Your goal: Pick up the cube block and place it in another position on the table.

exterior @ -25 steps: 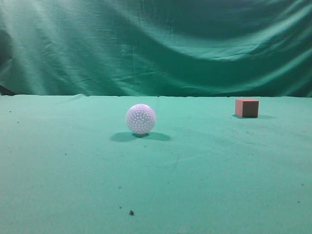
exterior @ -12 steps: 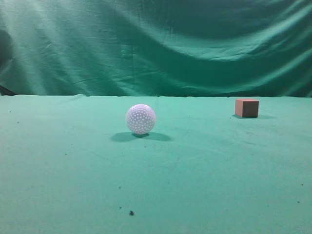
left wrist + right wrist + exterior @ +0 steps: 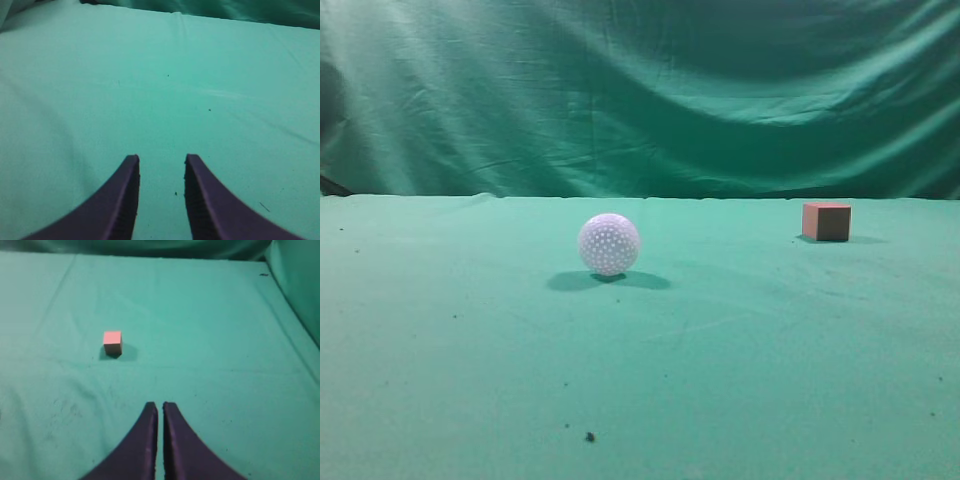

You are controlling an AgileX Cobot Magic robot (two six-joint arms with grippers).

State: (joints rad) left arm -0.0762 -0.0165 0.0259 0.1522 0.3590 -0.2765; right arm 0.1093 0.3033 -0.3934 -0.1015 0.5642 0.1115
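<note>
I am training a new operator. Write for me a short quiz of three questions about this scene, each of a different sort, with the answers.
1. True or false: the right gripper holds the cube block.
2. In the exterior view, what lies left of the cube block? A) white ball B) a cup C) a plate
3. Fill in: the left gripper jaws stand ____.

Key
1. False; its jaws are nearly together and hold nothing, and the block sits apart on the table.
2. A
3. open

Exterior view: low, at object height, facing along the table [image 3: 720,380] toward the backdrop curtain [image 3: 640,90]. Wrist views: raised, slanting down past purple fingers [image 3: 120,200]. Shared by exterior and right wrist: the cube block [image 3: 826,221] [image 3: 112,342].
</note>
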